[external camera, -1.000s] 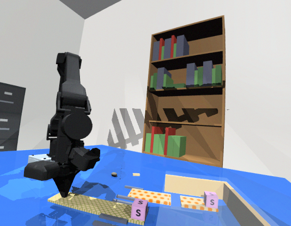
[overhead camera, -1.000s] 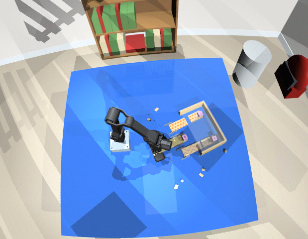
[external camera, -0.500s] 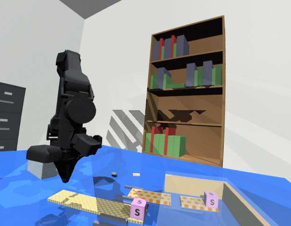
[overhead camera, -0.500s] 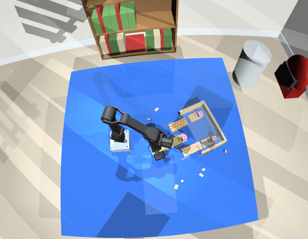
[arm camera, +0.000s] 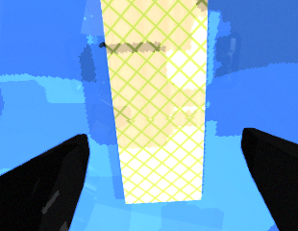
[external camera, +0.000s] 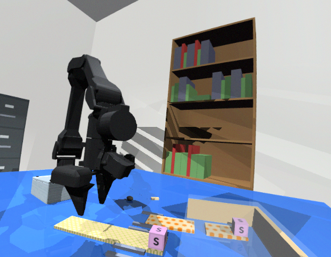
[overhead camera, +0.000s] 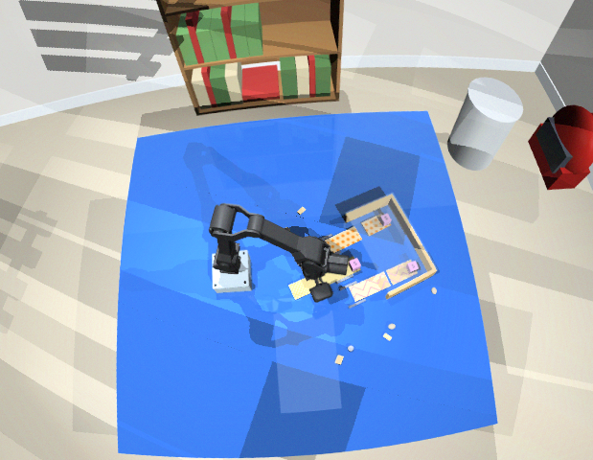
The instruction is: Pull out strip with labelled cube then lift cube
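Observation:
The yellow cross-hatched strip [overhead camera: 299, 289] [external camera: 90, 228] [arm camera: 159, 168] is in one piece. A pink cube [overhead camera: 354, 264] [external camera: 156, 238] marked S stands on its far end, outside the wooden walls. My gripper [external camera: 91, 209] [arm camera: 165, 140] is open and empty above the strip's near part, one finger on each side. The orange-dotted strip is in two pieces, a near one [overhead camera: 347, 239] [external camera: 170, 223] and a far one [overhead camera: 372, 226] [external camera: 215, 229] bearing another S cube [overhead camera: 385, 218] [external camera: 239, 227]. The zigzag strip has a near piece [overhead camera: 370, 287] and a separate far piece [overhead camera: 399, 273] with a cube [overhead camera: 412, 265].
A wooden wall [overhead camera: 414, 232] [external camera: 220, 211] surrounds the far pieces on three sides, with a see-through cover over them. Low grey rails [external camera: 128, 248] flank the strips. Small blocks [overhead camera: 338, 359] [overhead camera: 301, 210] and pebbles [overhead camera: 391, 326] lie on the blue mat [overhead camera: 187, 376].

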`<state>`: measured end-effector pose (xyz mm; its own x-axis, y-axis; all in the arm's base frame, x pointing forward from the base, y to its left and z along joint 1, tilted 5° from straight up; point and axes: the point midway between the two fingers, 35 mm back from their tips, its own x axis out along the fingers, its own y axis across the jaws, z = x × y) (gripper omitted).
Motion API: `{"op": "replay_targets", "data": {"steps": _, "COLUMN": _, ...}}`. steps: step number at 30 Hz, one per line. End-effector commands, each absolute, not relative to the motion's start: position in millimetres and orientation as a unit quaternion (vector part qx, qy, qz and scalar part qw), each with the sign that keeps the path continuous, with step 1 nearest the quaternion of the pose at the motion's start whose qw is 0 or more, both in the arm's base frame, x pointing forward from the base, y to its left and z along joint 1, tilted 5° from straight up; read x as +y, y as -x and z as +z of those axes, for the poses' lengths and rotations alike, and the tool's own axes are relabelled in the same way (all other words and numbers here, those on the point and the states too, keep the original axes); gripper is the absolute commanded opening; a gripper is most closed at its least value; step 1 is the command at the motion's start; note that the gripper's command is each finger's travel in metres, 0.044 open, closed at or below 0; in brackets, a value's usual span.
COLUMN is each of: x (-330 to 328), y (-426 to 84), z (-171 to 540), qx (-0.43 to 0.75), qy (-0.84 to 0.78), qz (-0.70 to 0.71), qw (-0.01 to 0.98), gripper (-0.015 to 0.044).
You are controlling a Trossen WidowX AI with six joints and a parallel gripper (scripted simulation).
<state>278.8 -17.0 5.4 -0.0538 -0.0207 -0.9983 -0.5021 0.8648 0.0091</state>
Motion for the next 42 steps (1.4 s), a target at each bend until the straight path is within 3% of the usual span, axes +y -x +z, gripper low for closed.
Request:
{"op": "replay_targets", "data": {"steps": 1, "x": -8.9, "y": -292.1, "z": 6.8, "qx": 0.701, "qy": 0.185, "qz": 0.183, "qw": 0.664, "gripper": 0.044}}
{"op": "replay_targets", "data": {"steps": 42, "x": 58.2, "y": -413.0, "z": 20.4, "qx": 0.697, "qy": 0.184, "qz": 0.184, "qw": 0.668, "gripper": 0.044}}
